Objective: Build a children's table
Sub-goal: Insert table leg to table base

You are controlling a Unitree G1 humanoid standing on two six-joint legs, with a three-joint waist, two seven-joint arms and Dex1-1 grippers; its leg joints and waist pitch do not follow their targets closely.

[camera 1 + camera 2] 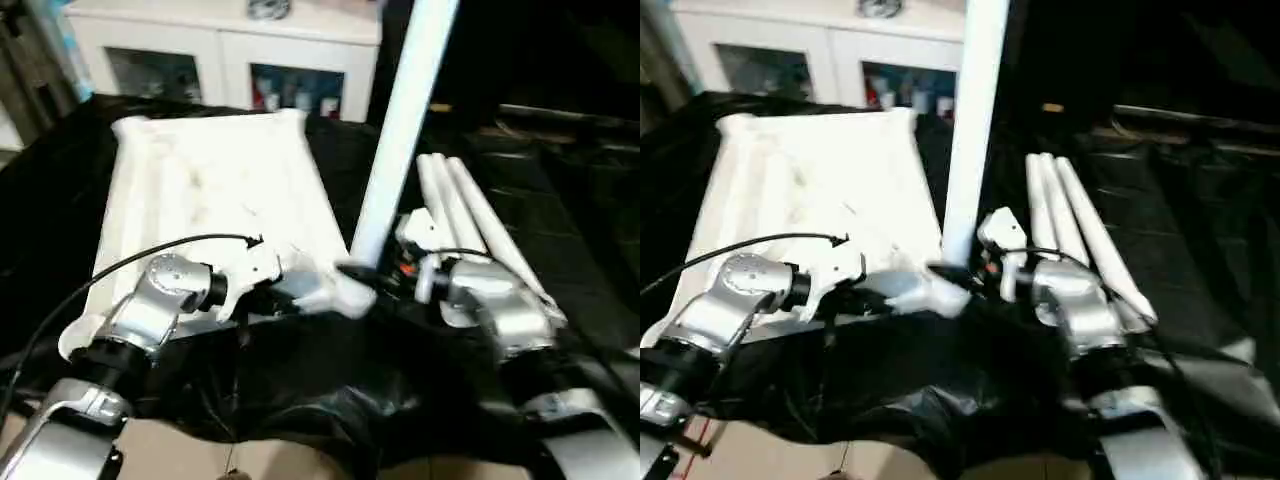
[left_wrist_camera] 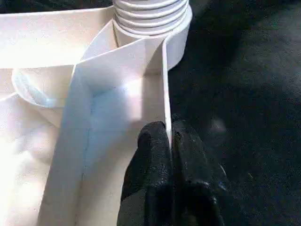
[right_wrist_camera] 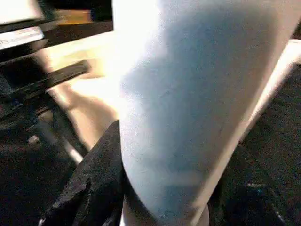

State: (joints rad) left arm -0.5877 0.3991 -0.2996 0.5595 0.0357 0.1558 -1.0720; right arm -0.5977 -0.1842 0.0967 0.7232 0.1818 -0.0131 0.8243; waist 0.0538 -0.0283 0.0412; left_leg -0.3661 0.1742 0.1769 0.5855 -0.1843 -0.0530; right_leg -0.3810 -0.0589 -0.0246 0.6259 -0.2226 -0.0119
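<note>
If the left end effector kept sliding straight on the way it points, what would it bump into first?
Probably the ribbed base of the upright leg in the tabletop corner. The left end effector points along the thin wall it pinches.

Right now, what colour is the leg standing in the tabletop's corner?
White; the upright leg shows best in the left eye view.

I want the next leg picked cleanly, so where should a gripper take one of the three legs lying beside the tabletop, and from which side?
Probably mid-shaft, from above. The three spare legs lie side by side, touching, on the black cover right of the tabletop, so side access is blocked between them. The outermost leg, farthest from the tabletop, has a free flank; the round, even shaft suits two fingers.
</note>
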